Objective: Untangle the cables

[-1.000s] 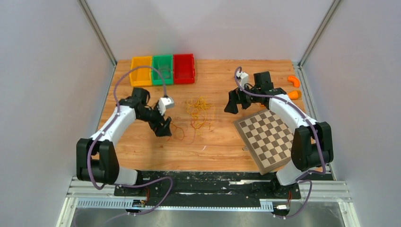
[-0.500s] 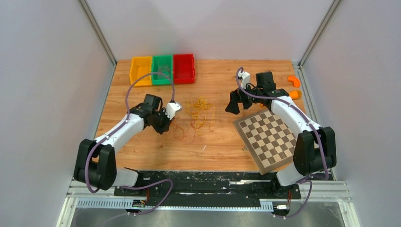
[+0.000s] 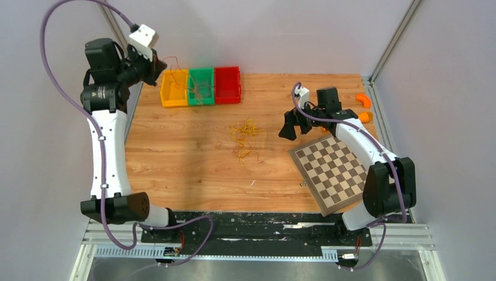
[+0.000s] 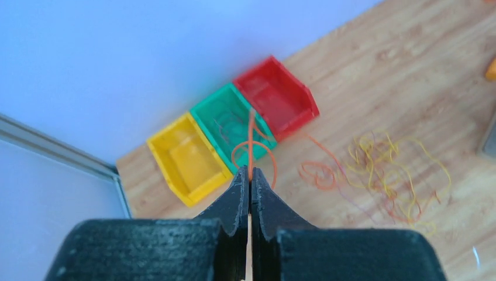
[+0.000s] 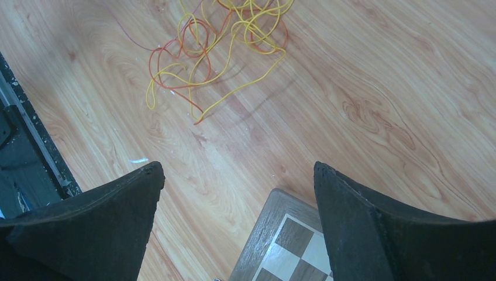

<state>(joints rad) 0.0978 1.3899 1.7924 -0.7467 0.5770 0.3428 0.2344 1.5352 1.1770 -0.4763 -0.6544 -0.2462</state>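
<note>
The right arm (image 3: 358, 140) reaches past the chessboard (image 3: 330, 170), its jaws spread wide and empty, low over the counter (image 3: 175, 170) beside the board's far corner. The remaining tangle of cables (image 3: 247, 139), yellow loops with red and orange mixed through, lies mid-counter to the left of those jaws. In the right wrist view the tangle (image 5: 234, 35) sits ahead of the open jaws and apart from them. Its longer spread runs roughly near to far, with one loose yellow end pointing back toward the near edge. The right jaws are by far the nearer pair to this heap.

Farther back, the left arm (image 3: 105, 134) stands raised over the far-left corner. Its jaws are clenched on a single orange cable (image 4: 250, 140). In the left wrist view the strand runs straight out from the tips, curls into a loop, and hangs in line with the green bin (image 4: 231, 126), between the yellow bin (image 4: 187, 158) and the red bin (image 4: 275, 96). Whether its free end touches the bin cannot be told. A release probably depends on that alignment.
</note>
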